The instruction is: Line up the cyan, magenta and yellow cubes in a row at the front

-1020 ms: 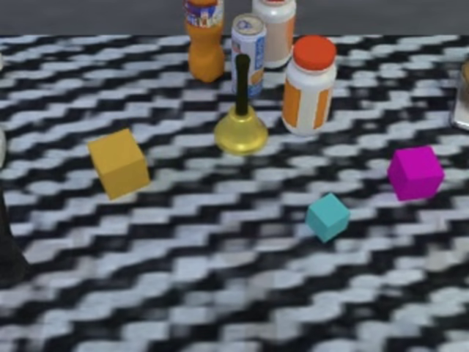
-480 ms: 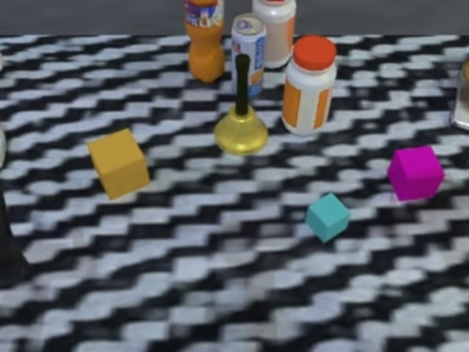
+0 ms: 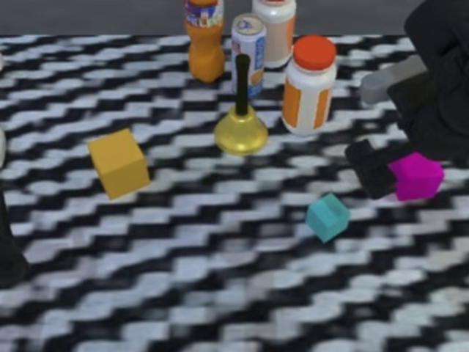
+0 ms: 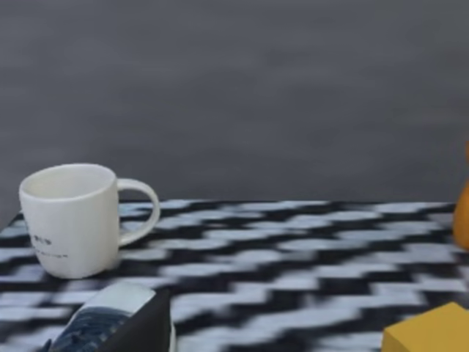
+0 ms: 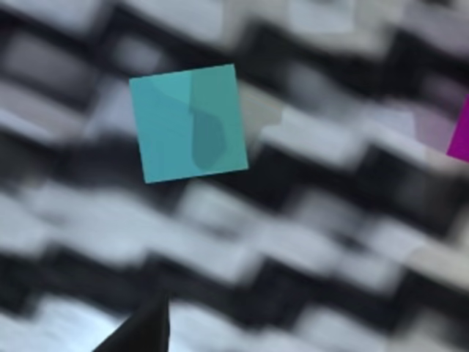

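Note:
The mustard-yellow cube [image 3: 118, 163] sits at the left of the table, and one corner of it shows in the left wrist view [image 4: 432, 330]. The small cyan cube [image 3: 327, 217] lies right of centre and is seen from above in the right wrist view [image 5: 188, 122]. The magenta cube [image 3: 418, 177] is at the far right, its edge just in the right wrist view [image 5: 462, 136]. My right gripper [image 3: 377, 170] hangs over the magenta cube's left side, the arm covering the cube's back edge. My left arm [image 3: 7, 249] is parked at the left edge.
A golden bell [image 3: 241, 132] with a dark handle stands at centre back. Behind it are an orange bottle [image 3: 204, 40], a can [image 3: 248, 51] and a white jar with an orange lid [image 3: 310, 84]. A white mug [image 4: 69, 220] stands near the left arm.
My right arm has come into the top view from the back right and now reaches down over the magenta cube. The cubes and the left arm have not moved.

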